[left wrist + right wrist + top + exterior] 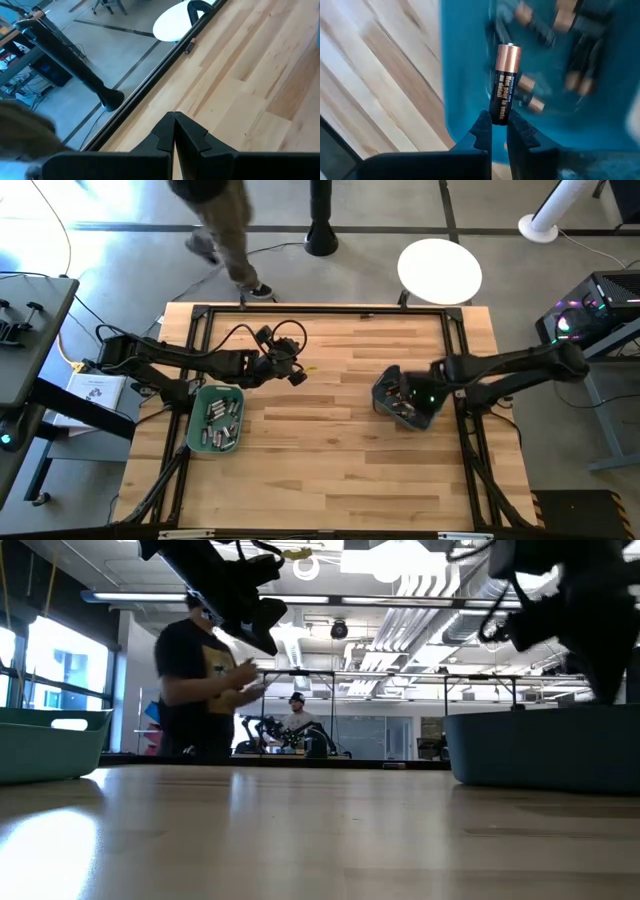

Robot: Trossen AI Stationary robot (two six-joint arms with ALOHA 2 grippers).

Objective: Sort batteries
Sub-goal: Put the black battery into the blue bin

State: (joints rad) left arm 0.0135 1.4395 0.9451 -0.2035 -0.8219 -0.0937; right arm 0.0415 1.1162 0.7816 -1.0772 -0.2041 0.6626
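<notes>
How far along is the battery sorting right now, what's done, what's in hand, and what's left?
Done, it seems: the left bin already holds many silvery-grey batteries. In hand: the right gripper is shut on a copper-topped black battery, held above the right bin. Left: several more copper-tipped batteries lie in that bin, and one stray battery sits by the table's edge. The left gripper is shut and empty over the table.

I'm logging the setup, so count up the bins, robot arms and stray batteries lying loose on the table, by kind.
Teal bins: 2, the left bin and right bin
Robot arms: 2
Loose battery at the table edge: 1
Total: 5
</notes>
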